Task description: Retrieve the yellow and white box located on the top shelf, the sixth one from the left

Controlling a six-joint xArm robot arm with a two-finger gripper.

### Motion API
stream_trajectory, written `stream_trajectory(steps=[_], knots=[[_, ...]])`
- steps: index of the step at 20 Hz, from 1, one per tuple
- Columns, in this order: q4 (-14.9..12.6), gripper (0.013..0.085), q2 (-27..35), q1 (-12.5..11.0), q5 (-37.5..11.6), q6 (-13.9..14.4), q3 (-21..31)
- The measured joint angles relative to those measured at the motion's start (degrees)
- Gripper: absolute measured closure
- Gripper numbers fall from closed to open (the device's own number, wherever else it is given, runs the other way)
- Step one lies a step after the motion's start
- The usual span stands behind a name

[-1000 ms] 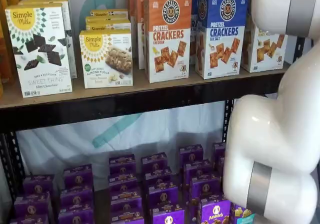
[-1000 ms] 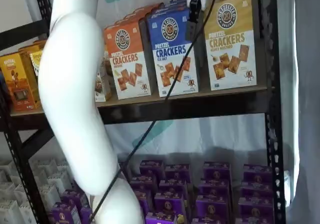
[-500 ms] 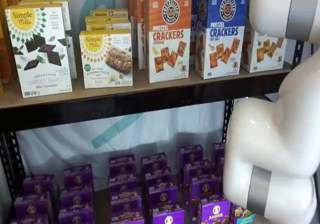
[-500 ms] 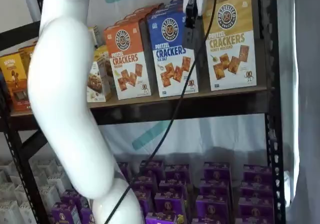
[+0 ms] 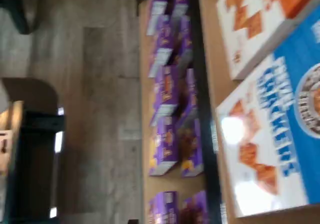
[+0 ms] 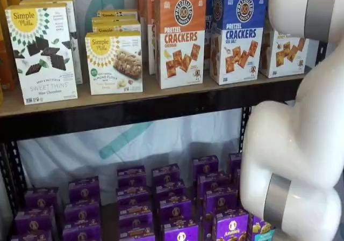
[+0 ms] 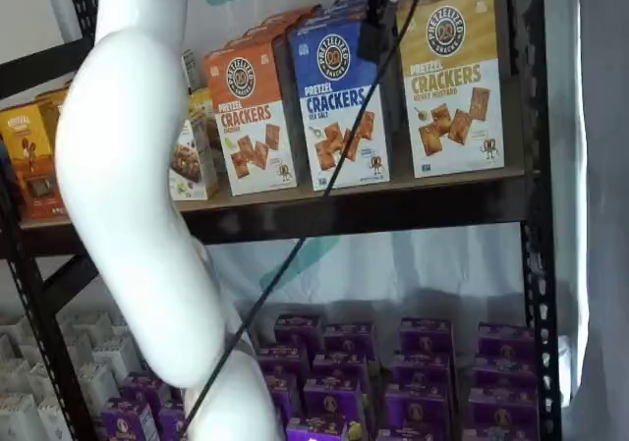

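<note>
Behind the white arm, the top shelf (image 7: 393,200) carried the yellow and white box (image 7: 454,87) at its right end. Black gripper (image 7: 374,24) fingers hung beside it, apparently spread wide, gripping nothing.

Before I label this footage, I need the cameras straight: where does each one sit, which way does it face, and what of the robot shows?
Wrist view: on the arm, turned sideways, sees the blue box, purple boxes and floor; no robot parts.
Shelf view: frontal, facing the top shelf; white arm at right.
Shelf view: angled, sees the yellow and white box; arm at left, gripper hanging at top.
Shared: blue box.
</note>
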Motion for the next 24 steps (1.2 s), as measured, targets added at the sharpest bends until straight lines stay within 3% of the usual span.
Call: stream_trajectory(steps=[2,6,9,14,18,24], knots=[[2.46,0.0130,-0.18,-0.63,-1.71,0.71,0.25],[7.46,0.0130,-3.65,-0.60,-11.74,1.09,6.15],[8.36,0.0130,-3.65,0.71,-16.24,1.41,6.95],[8.65,0.0130,-1.17,2.62,-20.17,2.26,4.65],[5.99,0.0130,2.46,4.39,-19.96,2.72,0.20],[3.92,0.0130,3.83,6.33,-22.99,2.30,-0.01]])
